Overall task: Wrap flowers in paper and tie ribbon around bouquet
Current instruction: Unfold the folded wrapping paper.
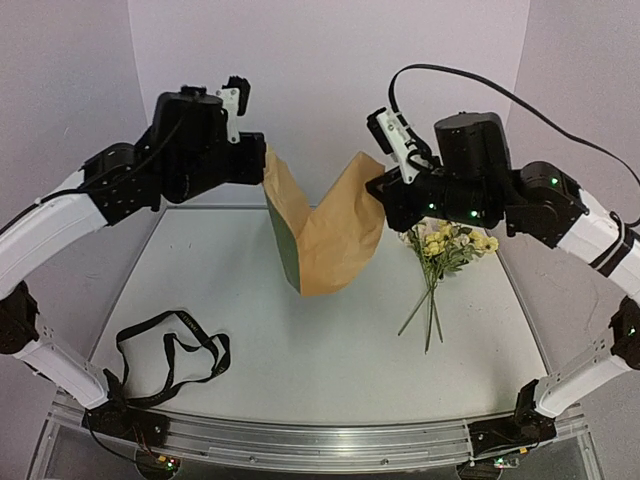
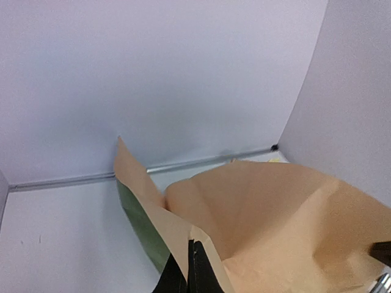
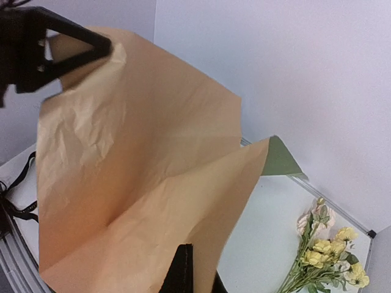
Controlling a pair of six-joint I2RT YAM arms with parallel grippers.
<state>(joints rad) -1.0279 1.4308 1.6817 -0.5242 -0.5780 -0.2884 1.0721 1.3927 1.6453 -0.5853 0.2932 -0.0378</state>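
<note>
Above mid-table, the paper [image 1: 325, 235] hangs between both arms, sagging in a V; tan face toward the overhead camera, olive face showing along the left fold; its lowest fold appears to hang clear of the table [image 1: 300, 350], though the overhead view does not settle this. Left gripper [image 1: 263, 166] closed on the paper's upper left edge; its wrist view shows the fingers [image 2: 198, 268] pinched together on the tan sheet. Right gripper [image 1: 377, 190] closed on the upper right edge; fingers [image 3: 182, 268] clamped on the sheet in its wrist view. Flowers [image 1: 447, 245] lie on the table at right, below the right arm, apart from the paper, stems toward the near edge; ribbon [image 1: 165, 355] lies loosely looped at near left, well apart from the paper.
</note>
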